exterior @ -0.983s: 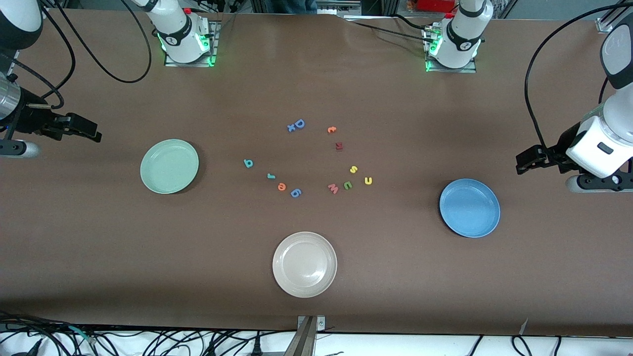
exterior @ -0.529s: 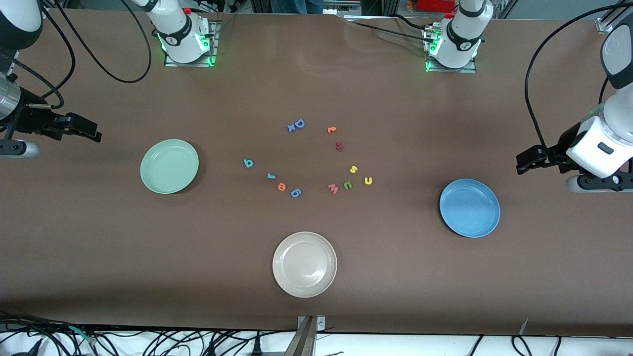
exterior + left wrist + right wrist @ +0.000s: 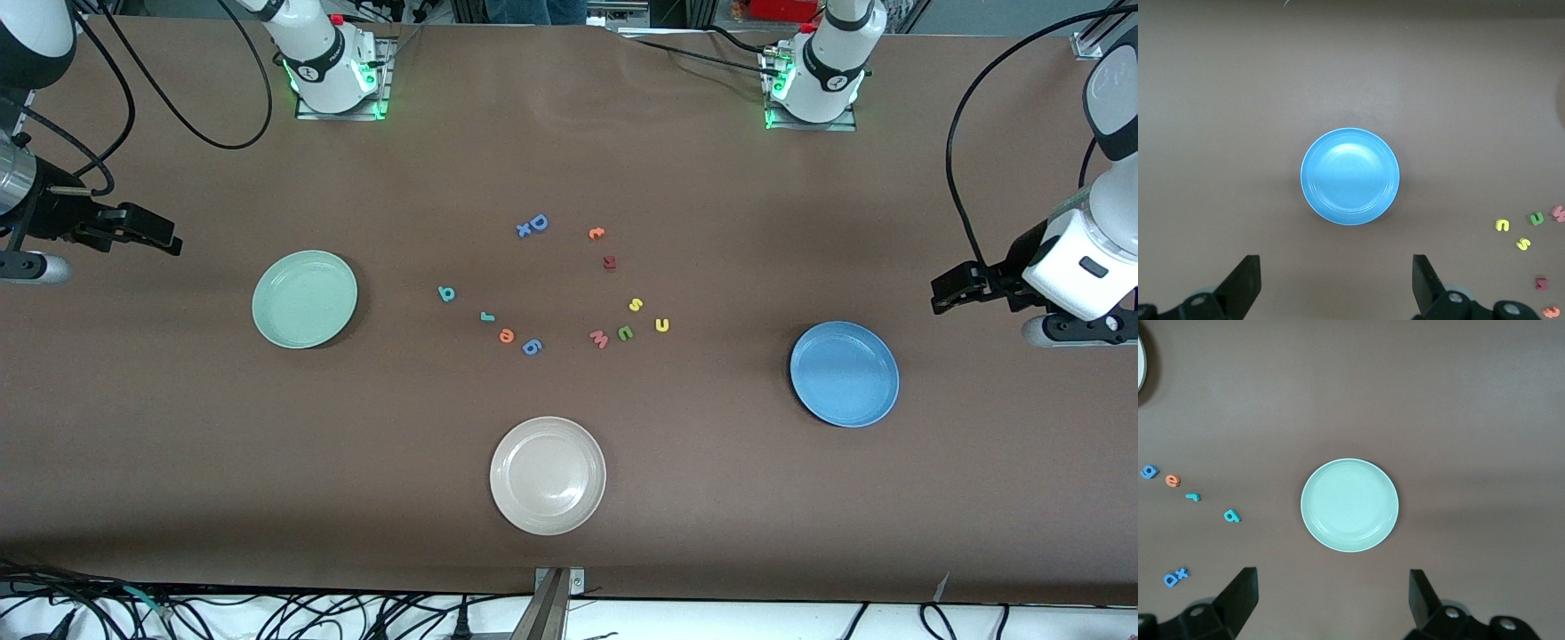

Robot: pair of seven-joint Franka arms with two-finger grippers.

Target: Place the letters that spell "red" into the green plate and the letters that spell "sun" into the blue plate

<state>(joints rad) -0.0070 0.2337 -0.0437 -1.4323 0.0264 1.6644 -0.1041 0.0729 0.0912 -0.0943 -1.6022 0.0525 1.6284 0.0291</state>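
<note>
Both jaws released: left gripper (image 3: 944, 294) near blue plate (image 3: 845, 374); right gripper (image 3: 160, 236) near green plate (image 3: 305, 299); all letters on desk (image 3: 569, 533).

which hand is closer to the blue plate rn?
Left. The left hand hangs open over bare table at the left arm's end, just off the blue plate. The right hand hangs open at the right arm's end, near the green plate.

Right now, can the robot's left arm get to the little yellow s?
Probably yes. The yellow s lies flat on the bare table, apart from the yellow u and green n. The left gripper waits with open fingers at its table end, nothing standing between.
</note>
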